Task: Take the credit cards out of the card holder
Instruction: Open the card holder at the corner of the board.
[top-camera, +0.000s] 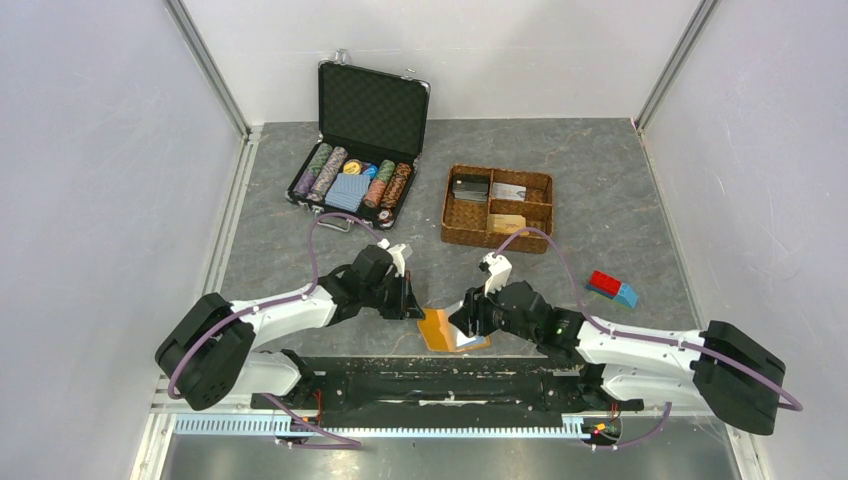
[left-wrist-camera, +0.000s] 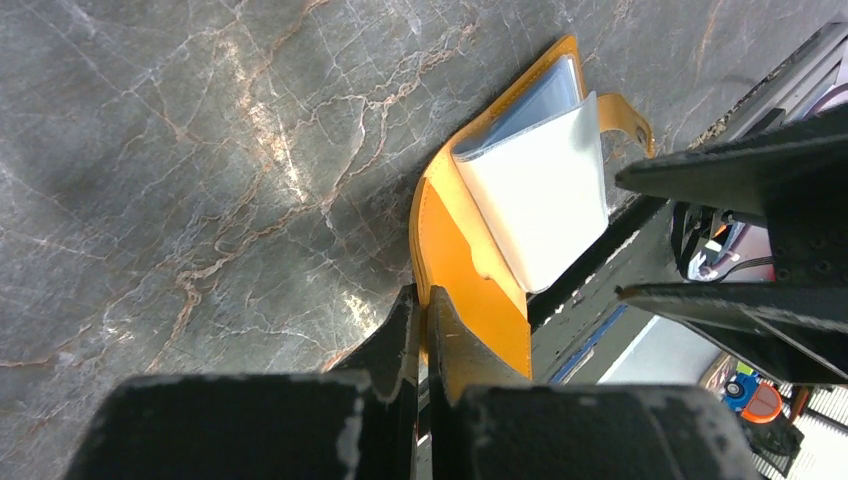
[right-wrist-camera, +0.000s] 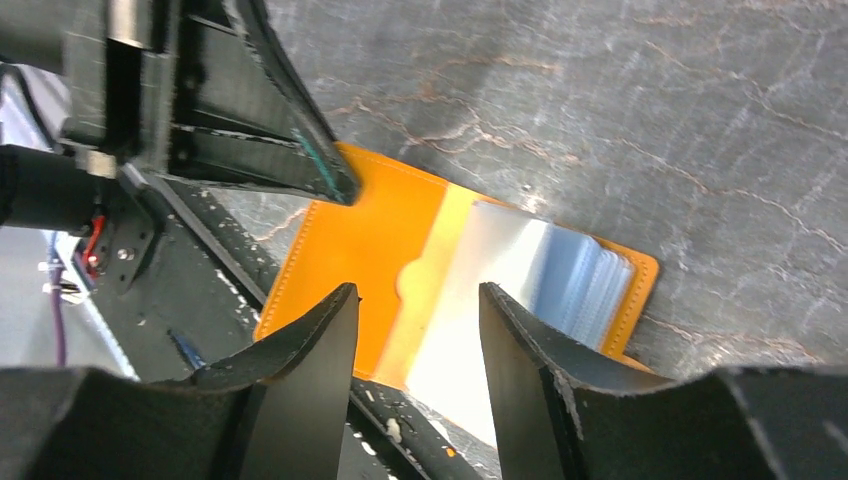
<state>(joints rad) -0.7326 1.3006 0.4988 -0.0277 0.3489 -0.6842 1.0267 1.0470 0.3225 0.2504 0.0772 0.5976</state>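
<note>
The card holder (top-camera: 452, 329) lies open at the table's near edge, an orange-tan cover with pale clear sleeves fanned on its right half (right-wrist-camera: 560, 270). My left gripper (left-wrist-camera: 424, 312) is shut on the edge of the holder's left cover (left-wrist-camera: 480, 300), seen from the right wrist as black fingers (right-wrist-camera: 300, 165) on the orange corner. My right gripper (right-wrist-camera: 415, 292) hangs open just over the holder, one finger over the cover, the other over the sleeves. Glare hides the sleeves' contents. An orange-yellow credit card (top-camera: 507, 222) and a pale one (top-camera: 508, 190) lie in the basket.
A brown woven divided basket (top-camera: 447, 212) stands behind the holder to the right. An open black case (top-camera: 372, 105) with poker chips and a blue card stack (top-camera: 347, 191) stands back left. A red-and-blue block (top-camera: 612, 288) lies right. The black arm-base rail (top-camera: 430, 375) borders the near edge.
</note>
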